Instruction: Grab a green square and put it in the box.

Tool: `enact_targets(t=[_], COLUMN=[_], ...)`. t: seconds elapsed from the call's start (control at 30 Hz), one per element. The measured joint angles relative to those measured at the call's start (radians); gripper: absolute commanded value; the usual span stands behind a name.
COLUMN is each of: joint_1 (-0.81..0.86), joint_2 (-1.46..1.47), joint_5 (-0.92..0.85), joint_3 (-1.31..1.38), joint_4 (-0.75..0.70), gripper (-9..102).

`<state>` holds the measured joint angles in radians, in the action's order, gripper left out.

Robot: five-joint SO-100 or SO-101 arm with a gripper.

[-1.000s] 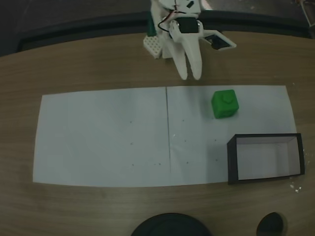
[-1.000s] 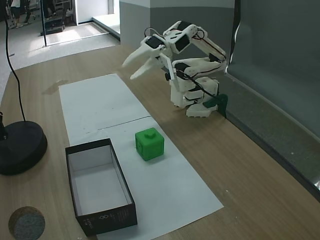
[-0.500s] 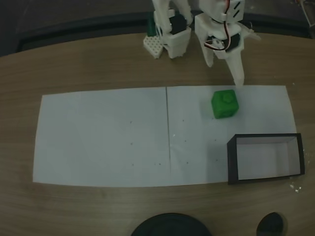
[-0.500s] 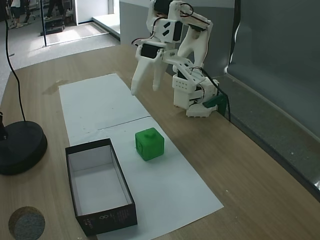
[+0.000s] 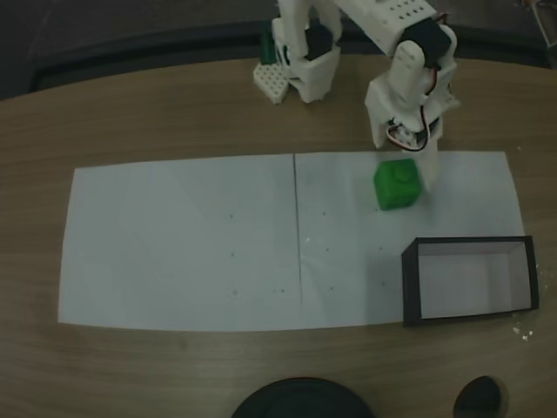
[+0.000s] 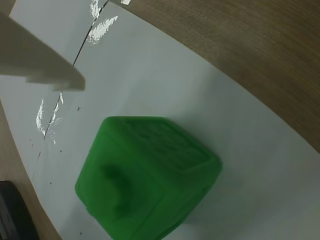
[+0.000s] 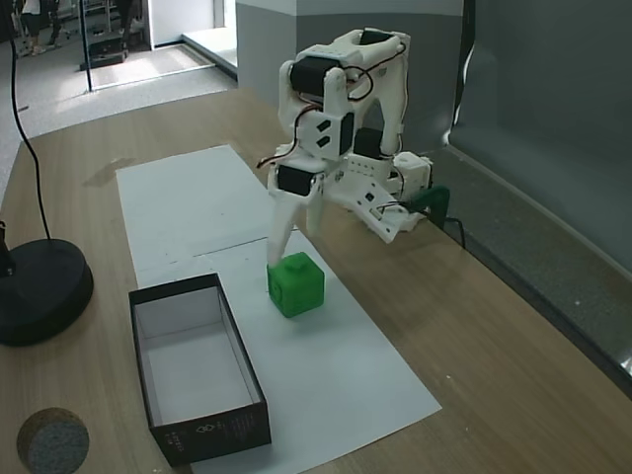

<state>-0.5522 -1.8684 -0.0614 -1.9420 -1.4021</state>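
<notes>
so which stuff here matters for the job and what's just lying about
For the job:
- green square
- box
- pincer, open, right at the square

Just lying about:
- white paper sheet
- round black base
- small round disc

A wood-grain bench (image 7: 513, 375) carries white paper sheets (image 5: 183, 244), with a dark grey wall panel (image 7: 553, 109) at three o'clock and a sunlit floor (image 7: 128, 69) toward eleven o'clock.
</notes>
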Motion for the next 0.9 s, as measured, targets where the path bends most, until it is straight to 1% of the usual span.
enact_targets(t=[0.3,0.53,0.67,0.83,0.9], joint_1=[-0.003,-0.003,-0.005,-0.005,-0.005], joint_2=[0.0,0.0,0.0,0.0,0.0], joint_5=[0.002,0.002,0.002,0.002,0.002], joint_3=[-0.156,-0.163,-0.163,-0.163,-0.163], joint_4=[0.155,0.176,0.193,0.206,0.209], gripper=[41,41,34,30,25])
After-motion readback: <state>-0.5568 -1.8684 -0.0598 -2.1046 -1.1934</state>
